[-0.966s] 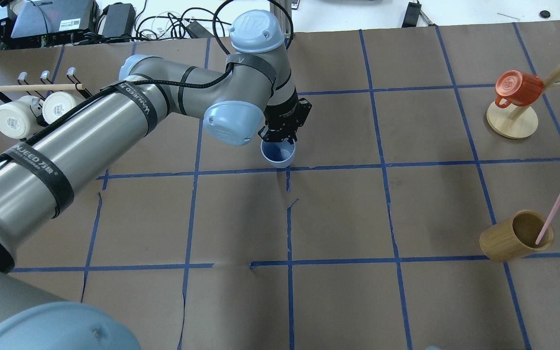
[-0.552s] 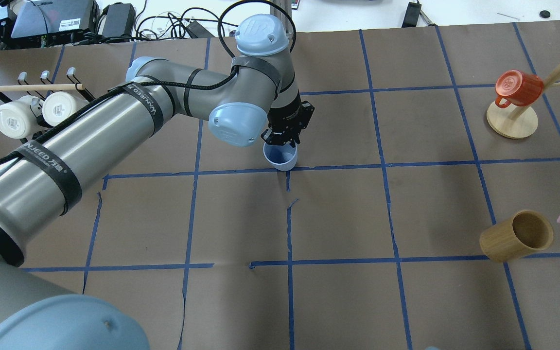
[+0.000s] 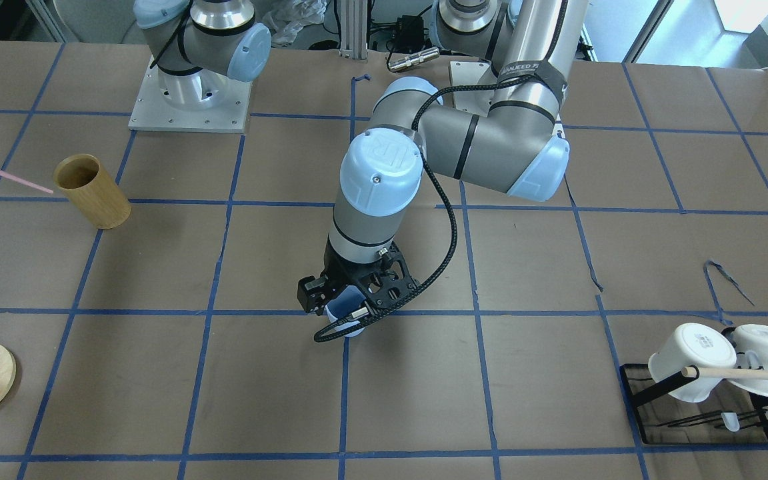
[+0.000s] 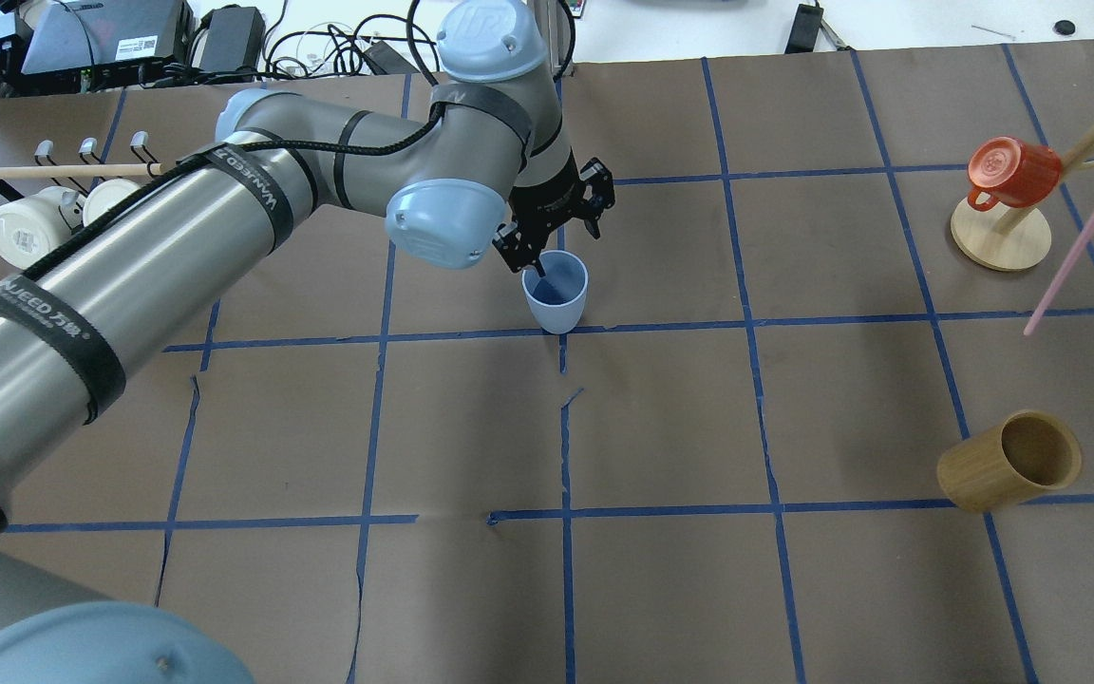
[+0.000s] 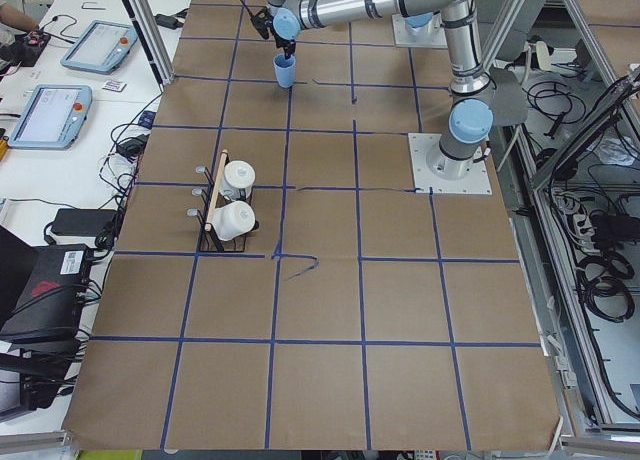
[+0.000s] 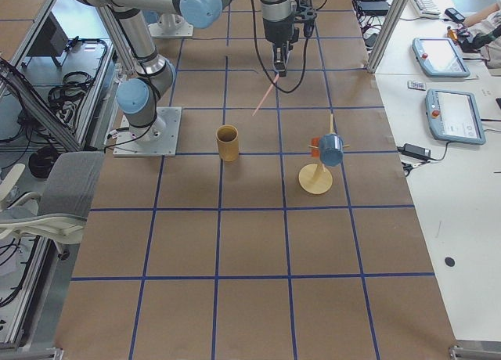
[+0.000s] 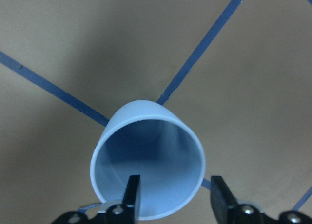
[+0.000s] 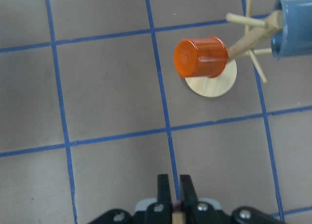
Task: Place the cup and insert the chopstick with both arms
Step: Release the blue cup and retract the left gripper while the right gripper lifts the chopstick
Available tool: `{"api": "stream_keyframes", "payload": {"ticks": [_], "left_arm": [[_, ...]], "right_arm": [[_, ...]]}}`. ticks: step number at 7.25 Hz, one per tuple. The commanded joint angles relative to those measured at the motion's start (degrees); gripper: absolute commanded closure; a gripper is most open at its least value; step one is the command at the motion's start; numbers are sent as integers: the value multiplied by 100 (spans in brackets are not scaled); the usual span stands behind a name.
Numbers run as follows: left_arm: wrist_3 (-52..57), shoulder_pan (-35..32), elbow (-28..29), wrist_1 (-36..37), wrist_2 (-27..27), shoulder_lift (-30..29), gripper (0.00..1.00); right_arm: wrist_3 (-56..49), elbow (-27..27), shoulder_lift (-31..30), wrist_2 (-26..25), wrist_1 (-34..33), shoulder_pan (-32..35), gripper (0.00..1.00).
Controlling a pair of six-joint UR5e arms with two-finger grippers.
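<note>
My left gripper point(image 7: 174, 180) is released, its jaws spread astride the rim of the cup point(image 4: 556, 302), one finger inside and one outside. The cup stands upright mid-tabletop, somewhat nearer the far edge. My right gripper point(image 8: 174, 182) is clenched on the chopstick point(image 4: 1079, 251), which hangs tilted in the air near the tabletop's right edge, clear of the wooden cup point(image 4: 1008, 461).
</note>
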Motion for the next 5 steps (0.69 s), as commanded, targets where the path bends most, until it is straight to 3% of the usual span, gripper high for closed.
{"api": "stream_keyframes", "payload": {"ticks": [1, 4, 5], "left_arm": [[1226, 216, 281, -634, -21, 372, 0], [4219, 1092, 299, -2361, -21, 1337, 0], [4762, 1365, 282, -2952, 14, 1689, 0]], "right_arm": [[454, -13, 207, -23, -595, 648, 100], [1843, -22, 234, -76, -1138, 1851, 100], [2152, -13, 234, -181, -1298, 2238, 100]]}}
